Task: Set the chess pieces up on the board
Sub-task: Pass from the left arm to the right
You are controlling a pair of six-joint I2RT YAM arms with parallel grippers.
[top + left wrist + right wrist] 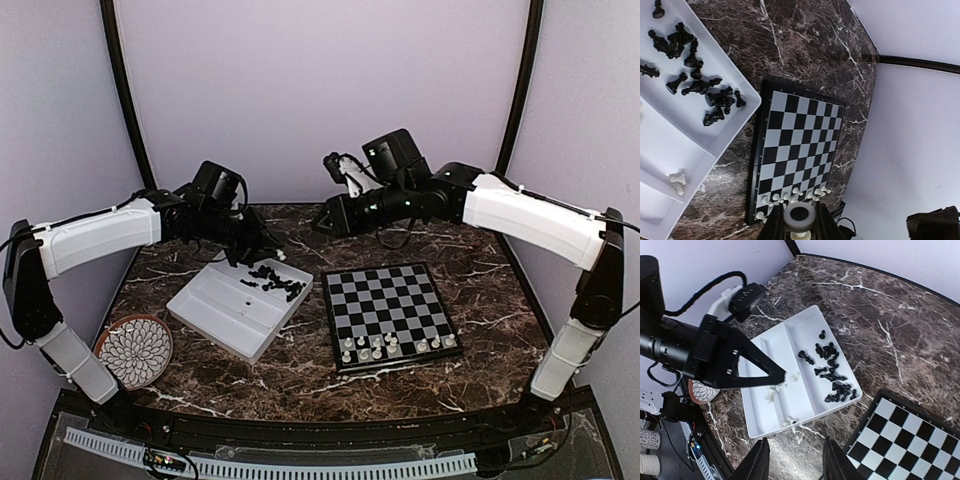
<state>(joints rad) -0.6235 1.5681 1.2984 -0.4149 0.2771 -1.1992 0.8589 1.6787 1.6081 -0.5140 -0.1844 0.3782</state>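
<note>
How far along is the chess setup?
Done: several white plastic chess pieces stand along the near edge of the black-and-grey checkered board. In hand: the left gripper grips one white piece; the right gripper is open, empty. Left: black pieces and few white ones in the white divided tray.

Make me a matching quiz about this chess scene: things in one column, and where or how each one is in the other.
Things:
1. black chess pieces
2. standing white chess pieces
3. round patterned plate
4. right gripper

Place or state:
A. open, holding nothing
B. along the board's near edge
C. in the white divided tray
D. at the table's near left corner

Pairs: 1-C, 2-B, 3-D, 4-A
</note>
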